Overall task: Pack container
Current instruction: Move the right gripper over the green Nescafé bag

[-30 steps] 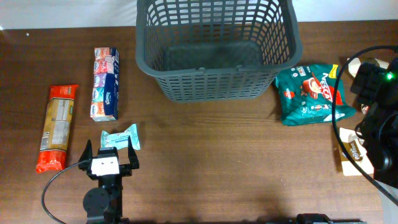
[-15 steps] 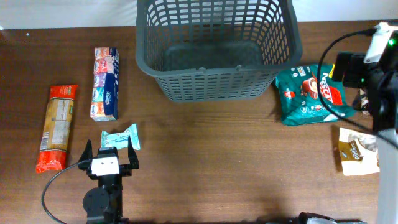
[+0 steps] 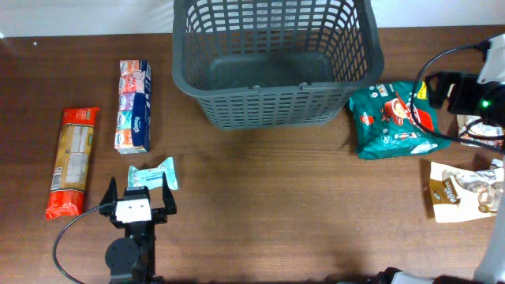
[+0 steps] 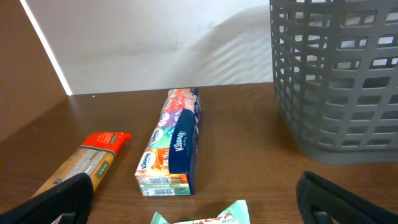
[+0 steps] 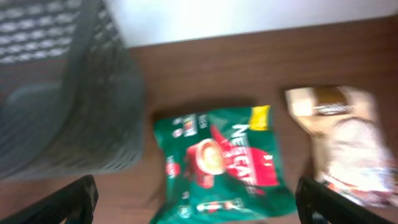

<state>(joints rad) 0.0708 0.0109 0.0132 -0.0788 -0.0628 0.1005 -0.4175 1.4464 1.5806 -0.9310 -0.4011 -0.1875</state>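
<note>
Where the brown wooden table point(image 3: 276, 213) meets the white wall at its far edge, the large dark grey plastic basket point(image 3: 272, 63) stands upright, rectangular with rounded corners, slotted lattice sides and a thick rim. It sits at the far middle of the table, and every packet noted lies outside it on the tabletop.

Left side: a long red-and-tan packet point(image 3: 71, 162) lies lengthwise near the left edge. Beside it, toward the basket but apart from it, lies a long multicoloured tissue pack with a blue panel point(image 3: 134, 106). A small teal wrapper point(image 3: 154, 175) lies nearer the arm, just ahead of the left gripper point(image 3: 139, 196). That gripper's two black fingers are spread wide and hold nothing; in the left wrist view they show at the bottom corners, with the edge of the wrapper low between them. The overhead view does not settle whether a fingertip touches it.

Right side: a green foil packet with red and white print point(image 3: 394, 118) lies just beside the basket's right wall; contact between them cannot be confirmed. A beige and brown packet point(image 3: 456, 192) lies nearer the front, apart from the green one. The right wrist view is blurred. It shows the right gripper point(image 5: 199, 202) with fingers spread wide, gripping nothing, above the green packet, the basket wall to its left and a beige packet point(image 5: 345, 140) to its right.
</note>
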